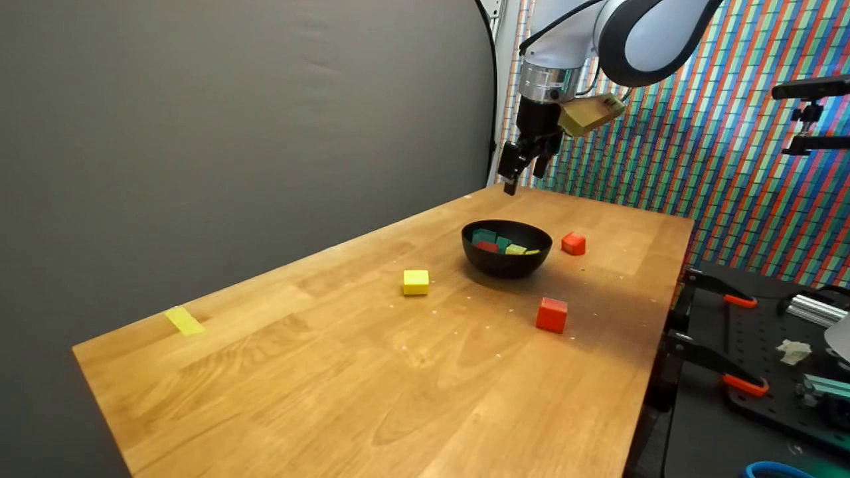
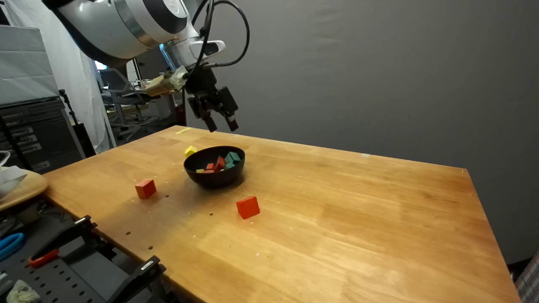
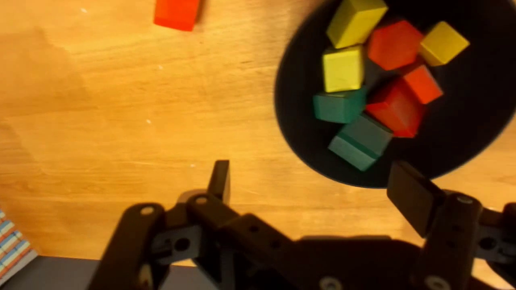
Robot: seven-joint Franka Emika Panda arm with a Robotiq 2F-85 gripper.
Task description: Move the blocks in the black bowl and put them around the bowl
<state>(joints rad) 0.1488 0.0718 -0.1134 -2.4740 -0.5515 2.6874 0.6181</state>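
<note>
Three blocks (image 1: 552, 316) sat around the black bowl (image 1: 507, 265), more inside; unloading looked partway. Fingers (image 3: 415, 201) stood wide apart, empty; next move called for shifting toward the bowl (1 o'clock, wrist view) and descending.

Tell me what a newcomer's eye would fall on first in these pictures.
Probably the black bowl on the wooden table, with red, yellow and green blocks inside. Next, likely, in an exterior view, a yellow block left of the bowl, one red block nearer the viewer and another red block right of the bowl. Above the table hangs the open, empty gripper.
</note>
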